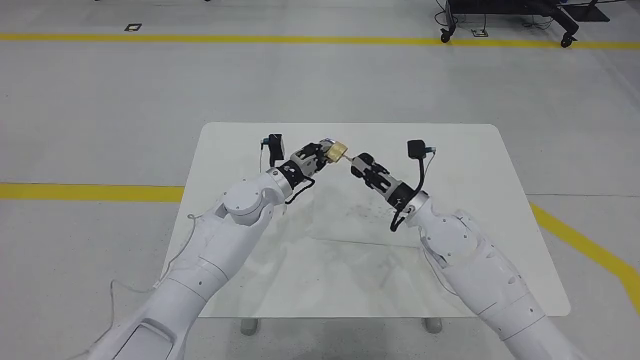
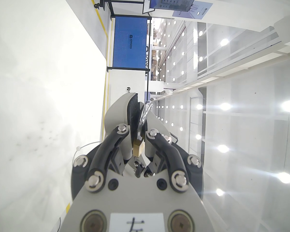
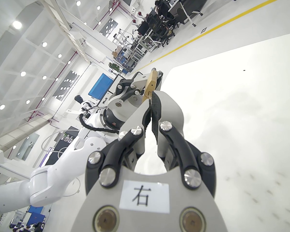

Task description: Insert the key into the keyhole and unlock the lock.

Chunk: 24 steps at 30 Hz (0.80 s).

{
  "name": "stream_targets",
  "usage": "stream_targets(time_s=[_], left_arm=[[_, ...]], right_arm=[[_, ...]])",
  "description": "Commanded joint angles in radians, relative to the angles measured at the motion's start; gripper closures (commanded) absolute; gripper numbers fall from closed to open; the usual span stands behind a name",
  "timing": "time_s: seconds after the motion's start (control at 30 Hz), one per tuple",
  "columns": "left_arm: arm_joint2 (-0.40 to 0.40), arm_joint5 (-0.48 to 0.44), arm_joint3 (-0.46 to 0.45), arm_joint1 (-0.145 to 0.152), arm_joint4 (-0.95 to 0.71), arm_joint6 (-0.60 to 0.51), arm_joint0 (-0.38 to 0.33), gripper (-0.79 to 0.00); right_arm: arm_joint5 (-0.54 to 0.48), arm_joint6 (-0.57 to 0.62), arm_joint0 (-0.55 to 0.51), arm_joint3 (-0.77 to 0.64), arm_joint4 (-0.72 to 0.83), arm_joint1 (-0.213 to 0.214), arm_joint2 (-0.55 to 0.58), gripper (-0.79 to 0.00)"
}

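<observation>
Above the white table (image 1: 455, 160), my left gripper (image 1: 326, 153) is shut on a brass padlock (image 1: 339, 148). In the left wrist view the brass body (image 2: 137, 147) and its silver shackle (image 2: 145, 114) sit between the gripper's (image 2: 141, 112) fingers. My right gripper (image 1: 354, 167) faces it tip to tip, shut on the key. In the right wrist view the right gripper (image 3: 151, 100) is close to the end of the padlock (image 3: 151, 82), which the left gripper (image 3: 136, 86) holds beyond it. The pads hide nearly all of the key; a small metal bit (image 3: 148, 95) shows at the lock.
Both arms meet over the far middle of the table. Yellow floor lines (image 1: 300, 38) run beyond and beside the table. Wheeled racks (image 1: 510, 5) stand far off in the room.
</observation>
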Motion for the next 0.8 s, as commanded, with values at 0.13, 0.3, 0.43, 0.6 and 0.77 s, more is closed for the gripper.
stream_targets(time_s=[0.13,0.3,0.43,0.6,0.77], left_arm=[[-0.003,0.004,-0.002,-0.006,0.024,0.007,0.005,0.0],[-0.01,0.002,-0.002,-0.011,0.036,0.007,0.008,0.0],[-0.018,0.011,-0.001,-0.015,0.023,-0.001,0.012,0.0],[-0.017,0.013,0.003,-0.022,0.031,0.001,0.013,0.0],[-0.019,0.004,0.007,-0.027,0.047,0.002,0.013,0.0]], right_arm=[[0.006,0.014,0.005,0.002,-0.008,-0.008,-0.008,0.0],[0.008,0.019,0.009,0.008,-0.011,-0.014,-0.011,0.0],[0.009,0.02,0.011,0.011,-0.014,-0.018,-0.01,0.0],[0.003,0.037,0.01,0.011,-0.009,-0.023,-0.013,0.0],[-0.02,0.099,0.018,0.026,0.049,-0.028,-0.016,0.0]])
